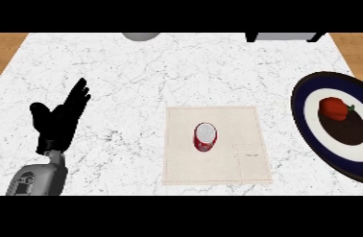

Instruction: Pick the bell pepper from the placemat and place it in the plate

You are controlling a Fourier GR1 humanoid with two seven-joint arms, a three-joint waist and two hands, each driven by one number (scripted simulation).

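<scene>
A red bell pepper lies on the dark centre of a round plate with a blue and white rim, at the right edge of the view. The beige placemat lies in the middle of the marble counter with a red can on it. My left hand rests at the left, open, fingers pointing up and away, far from the mat and the plate. No right hand shows in the view.
A grey round object sits at the counter's far edge, and a dark and grey box stands at the far right. Wooden floor shows past both far corners.
</scene>
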